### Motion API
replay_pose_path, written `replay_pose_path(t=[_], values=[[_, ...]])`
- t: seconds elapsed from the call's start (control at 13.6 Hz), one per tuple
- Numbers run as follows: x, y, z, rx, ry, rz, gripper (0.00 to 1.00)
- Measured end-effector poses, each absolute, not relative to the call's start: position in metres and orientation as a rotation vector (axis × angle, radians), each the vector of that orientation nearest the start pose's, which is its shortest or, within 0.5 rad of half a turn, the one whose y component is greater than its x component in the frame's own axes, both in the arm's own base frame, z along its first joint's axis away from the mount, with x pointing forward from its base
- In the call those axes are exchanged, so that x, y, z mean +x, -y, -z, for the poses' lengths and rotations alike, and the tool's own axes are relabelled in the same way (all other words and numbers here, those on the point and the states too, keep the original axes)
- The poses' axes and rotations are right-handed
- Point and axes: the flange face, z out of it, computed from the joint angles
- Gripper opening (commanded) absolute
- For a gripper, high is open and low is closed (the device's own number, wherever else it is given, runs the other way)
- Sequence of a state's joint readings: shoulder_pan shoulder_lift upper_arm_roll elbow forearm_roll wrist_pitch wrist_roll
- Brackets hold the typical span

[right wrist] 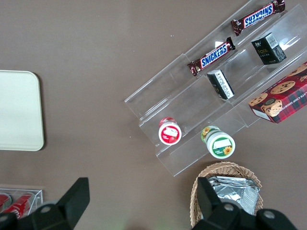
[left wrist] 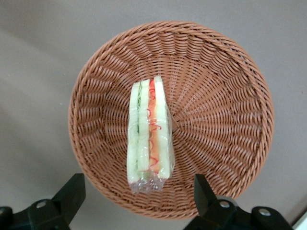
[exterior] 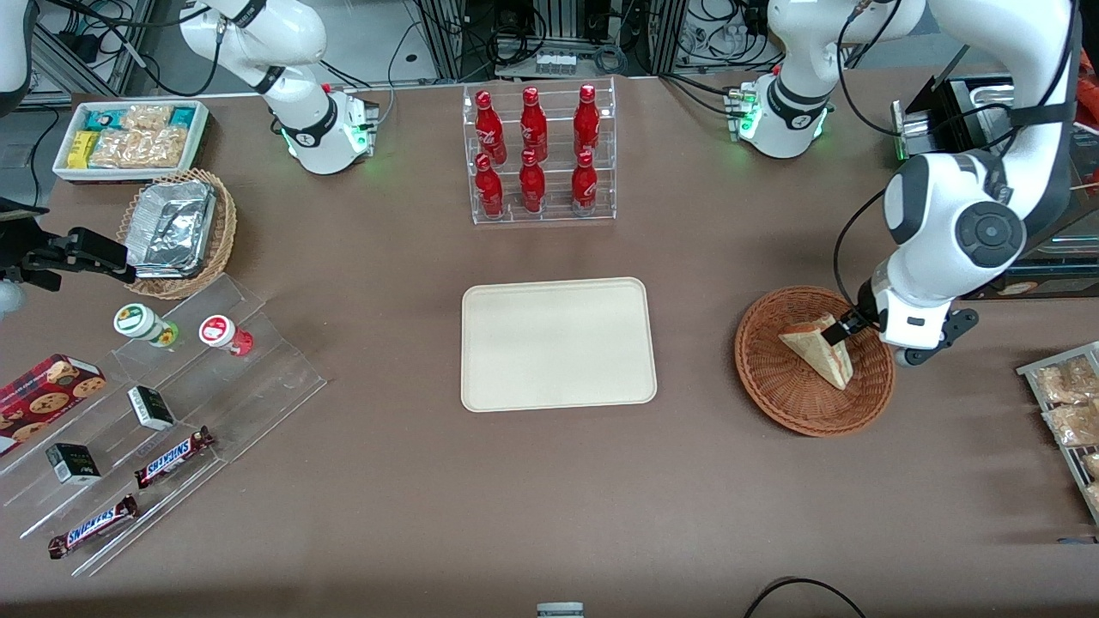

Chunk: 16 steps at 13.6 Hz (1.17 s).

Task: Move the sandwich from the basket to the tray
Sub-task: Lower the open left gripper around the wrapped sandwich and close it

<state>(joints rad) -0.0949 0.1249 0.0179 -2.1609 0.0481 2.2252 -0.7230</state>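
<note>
The sandwich is a wrapped wedge of pale bread. It lies inside the round reddish-brown wicker basket, toward the working arm's end of the table. Its cut edge shows red, orange and green layers. My gripper hangs over the basket well above the sandwich. It is open, with its two dark fingers spread wide on either side of the wedge's wrapped end and touching nothing. The cream tray lies flat and bare at the table's middle.
A clear rack of red bottles stands farther from the front camera than the tray. A wire rack of packaged snacks sits at the table edge beside the basket. A foil-filled wicker basket and stepped acrylic shelves lie toward the parked arm's end.
</note>
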Motion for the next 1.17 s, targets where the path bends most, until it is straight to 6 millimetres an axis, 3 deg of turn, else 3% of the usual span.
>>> replay_pose_path(t=[0.44,0.88,0.95,1.17], values=[[0.543,0.044,-0.305,-2.896,1.094,-0.019,1.00],[0.531,0.051,-0.265,-2.914,1.097,0.014,0.97],[0.529,0.051,-0.259,-2.913,1.097,0.007,0.86],[0.526,0.051,-0.253,-2.909,1.095,-0.006,0.24]])
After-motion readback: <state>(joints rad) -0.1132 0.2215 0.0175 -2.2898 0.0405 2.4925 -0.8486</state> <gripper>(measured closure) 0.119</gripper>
